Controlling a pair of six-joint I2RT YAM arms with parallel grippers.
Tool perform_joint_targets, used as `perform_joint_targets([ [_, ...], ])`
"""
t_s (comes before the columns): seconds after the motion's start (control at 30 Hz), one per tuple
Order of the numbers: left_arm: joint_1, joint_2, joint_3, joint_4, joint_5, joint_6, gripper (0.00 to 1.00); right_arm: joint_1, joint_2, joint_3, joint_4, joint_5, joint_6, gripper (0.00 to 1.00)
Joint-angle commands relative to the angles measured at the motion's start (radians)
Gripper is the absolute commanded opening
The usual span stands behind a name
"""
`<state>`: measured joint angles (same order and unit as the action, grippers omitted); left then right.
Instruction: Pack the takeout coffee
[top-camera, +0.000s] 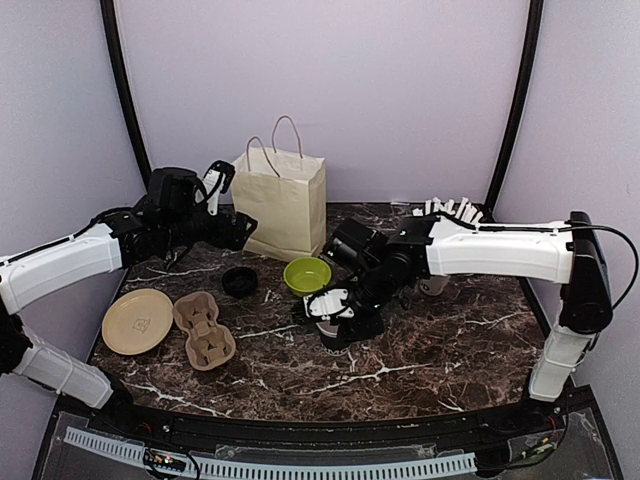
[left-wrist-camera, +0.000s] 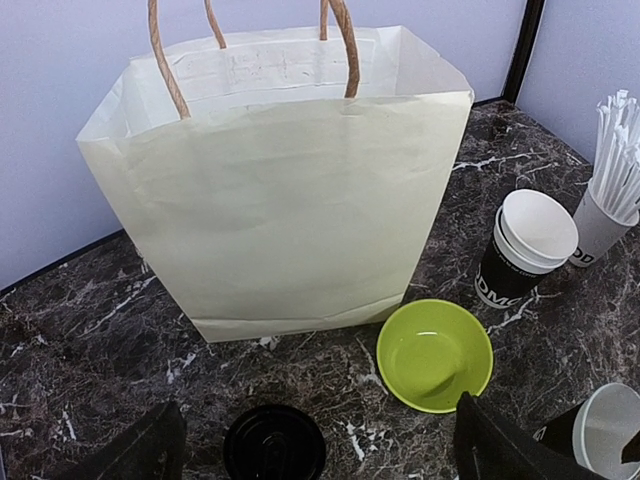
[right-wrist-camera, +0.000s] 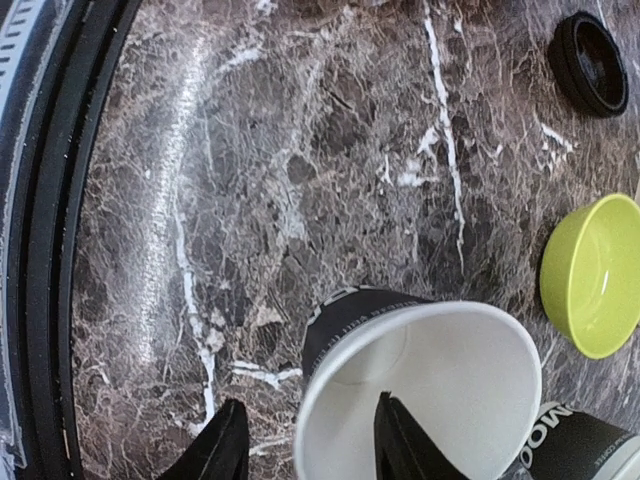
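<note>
- Currently I am working at the grasp step: my right end effector (right-wrist-camera: 310, 405) is straddling the wall of an open coffee cup (right-wrist-camera: 440, 380), with one finger (right-wrist-camera: 225, 445) outside and the other inside the white interior.
- Its fingers are standing partway apart, and neither is visibly pressing the paper, so I am judging the cup not yet gripped.
- That cup is lying toward the middle of the worktop (right-wrist-camera: 300, 150), near the green bowl (right-wrist-camera: 595, 275), with a second black cup (right-wrist-camera: 580, 445) close beside it. Whether it is upright or tilted I cannot tell.
- My left end effector (left-wrist-camera: 315, 420) is hanging wide and empty, facing the paper bag (left-wrist-camera: 280, 210). A black lid (left-wrist-camera: 275, 445) is showing between its fingers in the wrist view.
- Next, I am expecting to pinch the wall gently, since thin paper probably buckles. Then I am expecting to lift without tipping, toward the cardboard carrier (top-camera: 203, 330) or the bag.
</note>
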<state>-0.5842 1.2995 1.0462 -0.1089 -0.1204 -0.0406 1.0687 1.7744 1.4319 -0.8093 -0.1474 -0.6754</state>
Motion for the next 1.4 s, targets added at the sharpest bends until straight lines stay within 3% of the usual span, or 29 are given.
perform_joint_targets([
  [0.0, 0.008, 0.022, 0.001, -0.045, -0.012, 0.024, 0.95, 0.006, -0.059, 0.091, -0.117, -0.11, -0.05, 0.47],
  [0.2, 0.034, 0.151, 0.106, -0.219, 0.021, 0.019, 0.77, -0.087, -0.136, 0.103, -0.166, -0.224, -0.037, 0.46],
  [0.43, 0.082, 0.366, 0.312, -0.471, 0.2, 0.01, 0.6, -0.338, -0.341, -0.218, 0.061, -0.308, 0.056, 0.4],
  [0.77, 0.089, 0.593, 0.457, -0.636, 0.169, 0.008, 0.56, -0.541, -0.498, -0.609, 0.394, -0.397, 0.149, 0.37],
  [1.0, 0.088, 0.656, 0.491, -0.671, 0.135, 0.011, 0.48, -0.544, -0.478, -0.603, 0.406, -0.412, 0.15, 0.37],
  [1.37, 0.088, 0.68, 0.483, -0.68, 0.173, 0.025, 0.47, -0.543, -0.46, -0.609, 0.412, -0.406, 0.137, 0.37],
])
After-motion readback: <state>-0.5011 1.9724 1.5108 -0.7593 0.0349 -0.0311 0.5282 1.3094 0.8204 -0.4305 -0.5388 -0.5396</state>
